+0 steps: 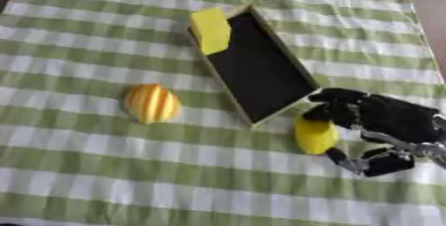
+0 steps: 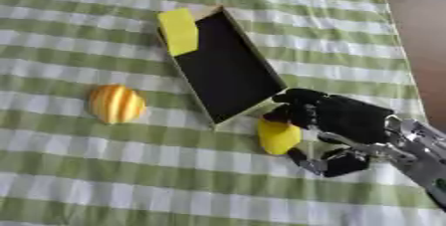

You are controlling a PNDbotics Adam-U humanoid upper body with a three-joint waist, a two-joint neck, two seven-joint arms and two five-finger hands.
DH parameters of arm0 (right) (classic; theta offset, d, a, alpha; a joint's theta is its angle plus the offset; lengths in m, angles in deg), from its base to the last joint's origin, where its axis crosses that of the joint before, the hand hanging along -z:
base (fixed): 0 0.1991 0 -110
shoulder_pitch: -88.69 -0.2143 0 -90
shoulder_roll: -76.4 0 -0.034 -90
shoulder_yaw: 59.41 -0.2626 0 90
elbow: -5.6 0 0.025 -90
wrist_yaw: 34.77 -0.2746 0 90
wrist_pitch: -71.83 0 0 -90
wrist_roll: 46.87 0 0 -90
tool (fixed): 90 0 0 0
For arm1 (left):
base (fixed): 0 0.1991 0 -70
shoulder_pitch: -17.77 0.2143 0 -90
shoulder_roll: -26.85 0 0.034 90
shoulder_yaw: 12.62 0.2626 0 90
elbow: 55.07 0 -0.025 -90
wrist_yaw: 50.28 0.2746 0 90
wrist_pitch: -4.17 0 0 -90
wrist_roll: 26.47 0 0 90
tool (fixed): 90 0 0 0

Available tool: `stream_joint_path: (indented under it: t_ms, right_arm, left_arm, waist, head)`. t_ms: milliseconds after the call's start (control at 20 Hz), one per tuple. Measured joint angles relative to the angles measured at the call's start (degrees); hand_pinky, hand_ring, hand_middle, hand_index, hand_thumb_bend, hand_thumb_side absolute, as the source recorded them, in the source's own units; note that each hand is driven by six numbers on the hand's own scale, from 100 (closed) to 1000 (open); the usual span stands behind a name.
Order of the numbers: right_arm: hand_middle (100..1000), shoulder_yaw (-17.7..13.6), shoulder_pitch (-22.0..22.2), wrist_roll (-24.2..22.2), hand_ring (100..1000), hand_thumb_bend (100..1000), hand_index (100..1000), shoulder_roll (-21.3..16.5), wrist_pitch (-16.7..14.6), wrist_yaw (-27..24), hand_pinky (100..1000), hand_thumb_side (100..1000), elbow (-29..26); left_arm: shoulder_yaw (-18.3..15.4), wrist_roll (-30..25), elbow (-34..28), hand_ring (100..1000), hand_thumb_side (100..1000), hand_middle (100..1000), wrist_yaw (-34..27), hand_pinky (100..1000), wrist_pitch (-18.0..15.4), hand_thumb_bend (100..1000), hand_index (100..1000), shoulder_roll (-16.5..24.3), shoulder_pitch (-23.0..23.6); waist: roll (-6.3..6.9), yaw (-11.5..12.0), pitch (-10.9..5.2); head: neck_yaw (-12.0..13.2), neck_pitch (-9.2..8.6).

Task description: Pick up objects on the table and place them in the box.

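We note a green-and-white checked cloth (image 1: 87, 170) over the bench. Box (image 1: 261, 70): black inside, tan rim, yellow piece (image 1: 211, 30) at its end farthest from the fingers. Black fingers (image 1: 335, 95) touch a plain yellow object (image 1: 313, 134). Beyond the box from them: orange-and-yellow striped object (image 1: 153, 103).

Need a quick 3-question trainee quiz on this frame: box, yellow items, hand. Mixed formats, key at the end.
1. True or false: the right hand has its fingers open round the yellow object beside the near corner of the box.
2. Multiple choice: where is the thick yellow piece?
A. at the far end of the box
B. under the right hand
C. off the cloth
3. Fill in: the orange ridged object lies on the checked cloth, to the ____ of the box.

Key: 1 true; 2 A; 3 left.
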Motion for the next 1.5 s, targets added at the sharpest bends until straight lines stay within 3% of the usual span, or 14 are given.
stream_joint_path:
  t_ms: [350,750,900,950,1000,1250,1500]
  right_arm:
    - [531,0.1,-0.5,2.6,837,100,737,0.4,0.5,-2.1,908,228,0.0]
    - [412,0.6,-0.4,7.5,722,100,565,0.4,-1.6,-6.8,849,198,0.0]
    - [388,1.1,0.1,8.0,710,100,572,0.4,-3.7,-9.2,841,202,0.0]
    - [388,1.3,0.2,8.0,710,100,579,0.4,-4.5,-10.1,842,273,0.0]
    - [390,1.3,0.2,7.8,712,100,583,0.4,-5.2,-10.9,842,210,0.0]
    - [401,1.1,0.1,7.8,740,100,601,0.3,-8.8,-15.2,880,245,0.0]
    - [399,-1.3,-1.3,8.5,729,100,602,-1.2,-8.6,-19.6,891,280,0.0]
  left_arm:
    - [0.0,-0.2,0.0,792,565,686,-0.1,736,0.1,100,761,-0.5,-0.4]
    - [0.0,-0.3,-0.4,792,566,687,-0.2,738,0.5,100,761,-1.0,-0.4]
    - [0.0,-0.2,-0.7,793,566,687,-0.2,739,0.7,100,761,-1.0,-0.4]
    - [0.0,-0.1,-0.7,793,568,688,-0.2,739,0.8,100,762,-1.0,-0.4]
    - [0.0,-0.1,-0.8,793,566,688,-0.2,739,0.8,100,762,-1.0,-0.4]
    - [0.1,0.2,-1.1,793,565,688,-0.2,740,0.8,100,761,-1.0,-0.4]
    - [0.4,0.3,-1.1,793,565,687,0.1,740,0.8,100,757,-1.0,-0.5]
  waist:
    - [0.00,0.3,0.15]
    - [0.01,0.5,0.10]
    - [0.09,0.2,-0.31]
    - [0.18,0.2,-0.50]
    - [0.28,0.2,-0.65]
    - [0.47,-0.1,-0.98]
    - [0.02,1.3,-0.82]
  head:
    - [-0.4,-0.04]
    - [-0.4,-0.06]
    - [-0.4,-0.04]
    - [-0.4,-0.03]
    - [-0.4,-0.03]
    - [-0.4,-0.02]
    - [-0.9,-0.43]
